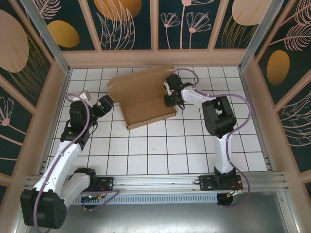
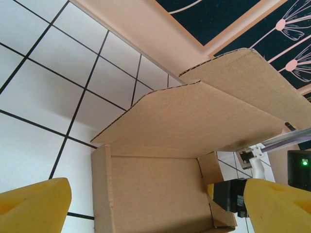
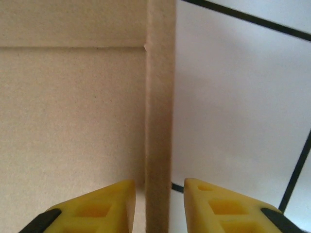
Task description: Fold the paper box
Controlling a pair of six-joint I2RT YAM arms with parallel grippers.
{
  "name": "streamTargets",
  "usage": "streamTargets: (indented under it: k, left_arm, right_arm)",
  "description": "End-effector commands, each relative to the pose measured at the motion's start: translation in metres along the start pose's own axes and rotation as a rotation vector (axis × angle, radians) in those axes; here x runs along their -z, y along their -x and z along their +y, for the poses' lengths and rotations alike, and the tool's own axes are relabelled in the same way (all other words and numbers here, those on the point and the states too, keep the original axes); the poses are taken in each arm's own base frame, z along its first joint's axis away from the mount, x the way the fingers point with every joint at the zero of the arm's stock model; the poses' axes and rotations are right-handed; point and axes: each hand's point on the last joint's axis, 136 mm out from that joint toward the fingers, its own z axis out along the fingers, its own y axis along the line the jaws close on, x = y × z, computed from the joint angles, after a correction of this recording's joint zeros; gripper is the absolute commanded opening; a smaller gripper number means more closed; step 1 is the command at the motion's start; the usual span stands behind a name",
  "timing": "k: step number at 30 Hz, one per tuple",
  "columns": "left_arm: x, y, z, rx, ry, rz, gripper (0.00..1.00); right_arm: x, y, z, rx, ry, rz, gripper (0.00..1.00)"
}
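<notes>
The paper box (image 1: pixel 146 99) lies on the tiled table as a brown cardboard tray with its lid flap (image 2: pixel 194 116) raised over the back edge. My left gripper (image 1: pixel 108 103) stands open just left of the box, and its yellow fingers (image 2: pixel 34 206) frame the tray (image 2: pixel 160 189) without touching it. My right gripper (image 1: pixel 171 99) is at the box's right side. Its fingertips (image 3: pixel 158 194) straddle the upright right side wall (image 3: pixel 158 111), one inside the tray and one outside. A thin gap shows on each side of the wall, so the jaws are open.
White tiles with black grid lines (image 1: pixel 160 145) cover the table in front of the box. Wooden-framed patterned walls (image 1: pixel 155 56) close in the back and both sides. The right arm's cable (image 1: pixel 194 77) loops near the box's back right corner.
</notes>
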Motion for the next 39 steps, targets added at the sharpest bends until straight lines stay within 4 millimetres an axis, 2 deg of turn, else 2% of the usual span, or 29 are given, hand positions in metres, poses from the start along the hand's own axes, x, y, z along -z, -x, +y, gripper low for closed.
streamTargets:
  k: [1, 6, 10, 13, 14, 17, 20, 23, 26, 28, 31, 34, 35, 36, 39]
  left_arm:
    - [0.002, 0.003, -0.002, 0.008, -0.007, -0.017, 0.91]
    - [0.002, 0.002, -0.001, 0.005, -0.006, -0.014, 0.91]
    - [0.002, 0.002, -0.001, 0.006, -0.006, -0.015, 0.91]
    - [0.002, 0.002, -0.001, 0.005, -0.003, -0.014, 0.91]
    - [0.002, 0.003, -0.001, 0.005, -0.002, -0.017, 0.91]
    - [0.002, 0.003, 0.000, 0.005, 0.001, -0.016, 0.92]
    - [0.002, 0.003, 0.001, 0.001, 0.008, -0.018, 0.92]
    - [0.002, 0.003, 0.003, -0.004, 0.018, -0.022, 0.92]
    - [0.001, 0.003, 0.006, -0.013, 0.028, -0.025, 0.92]
    - [0.001, 0.003, 0.005, -0.026, 0.018, -0.028, 0.92]
    - [0.003, 0.008, 0.001, -0.046, 0.001, -0.051, 0.93]
    - [0.005, 0.014, -0.010, -0.066, -0.026, -0.057, 0.95]
    - [0.006, 0.018, -0.015, -0.078, -0.032, -0.060, 0.95]
    - [0.007, 0.021, -0.017, -0.088, -0.033, -0.062, 0.96]
    - [0.013, 0.036, -0.027, -0.142, -0.029, -0.100, 0.98]
  right_arm:
    - [-0.004, -0.001, -0.006, 0.024, -0.077, 0.031, 0.27]
    - [-0.007, -0.002, -0.015, 0.030, -0.150, 0.054, 0.14]
    - [-0.003, -0.003, -0.023, 0.065, -0.256, 0.068, 0.10]
    - [0.004, -0.003, -0.040, 0.082, -0.364, 0.081, 0.08]
    - [0.005, -0.004, -0.036, 0.109, -0.394, 0.086, 0.08]
    - [0.005, -0.010, -0.042, 0.133, -0.467, 0.103, 0.08]
    - [0.003, -0.014, -0.044, 0.130, -0.478, 0.104, 0.08]
    - [-0.002, -0.017, -0.040, 0.111, -0.436, 0.099, 0.09]
    - [0.004, -0.012, -0.034, 0.065, -0.345, 0.050, 0.18]
    - [0.015, -0.005, -0.025, 0.053, -0.288, -0.006, 0.25]
    - [0.042, 0.008, -0.010, 0.054, -0.187, -0.144, 0.46]
    - [0.079, 0.020, 0.004, 0.065, -0.094, -0.313, 0.65]
    - [0.095, 0.025, -0.002, 0.046, -0.064, -0.373, 0.67]
    - [0.108, 0.027, 0.001, 0.043, -0.032, -0.424, 0.67]
    - [0.164, 0.036, 0.008, 0.000, 0.056, -0.645, 0.67]
